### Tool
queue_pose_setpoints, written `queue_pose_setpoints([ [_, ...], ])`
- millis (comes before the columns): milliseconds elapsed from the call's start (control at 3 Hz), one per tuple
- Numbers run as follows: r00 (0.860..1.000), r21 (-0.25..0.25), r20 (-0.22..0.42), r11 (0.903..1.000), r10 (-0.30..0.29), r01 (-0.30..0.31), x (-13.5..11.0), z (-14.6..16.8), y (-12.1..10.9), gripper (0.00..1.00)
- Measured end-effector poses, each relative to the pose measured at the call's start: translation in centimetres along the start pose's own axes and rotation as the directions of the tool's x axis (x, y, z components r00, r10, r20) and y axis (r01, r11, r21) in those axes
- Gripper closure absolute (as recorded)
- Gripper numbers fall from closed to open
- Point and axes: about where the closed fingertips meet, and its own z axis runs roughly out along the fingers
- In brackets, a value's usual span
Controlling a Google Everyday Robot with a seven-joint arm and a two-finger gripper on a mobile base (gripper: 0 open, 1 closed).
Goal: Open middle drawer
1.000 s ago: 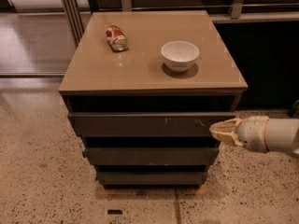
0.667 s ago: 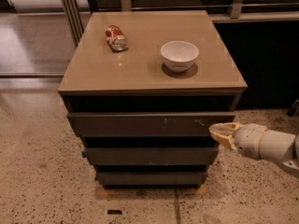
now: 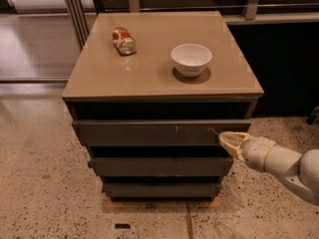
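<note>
Tool [image 3: 230, 141] near right end of upper drawer.

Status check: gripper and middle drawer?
Gripper at cabinet right front edge, just above middle drawer, near its right end. No grip on it yet. Nothing blocking drawer front.

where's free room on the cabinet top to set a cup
Bare: the front strip of the cabinet top, in front of the can and bowl, and its back right corner. Tight between can and left edge. The gripper hangs lower, at the right end of the upper drawer front.
</note>
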Motion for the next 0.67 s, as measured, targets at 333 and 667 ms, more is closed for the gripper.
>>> queue_pose_setpoints([
  [333,0.999,0.022,-0.002,0.9986,0.048,-0.048,1.8,0.3,1.1,1.0],
  [667,0.989,0.075,0.02,0.9865,0.145,-0.146,5.7,0.8,3.5,1.0],
])
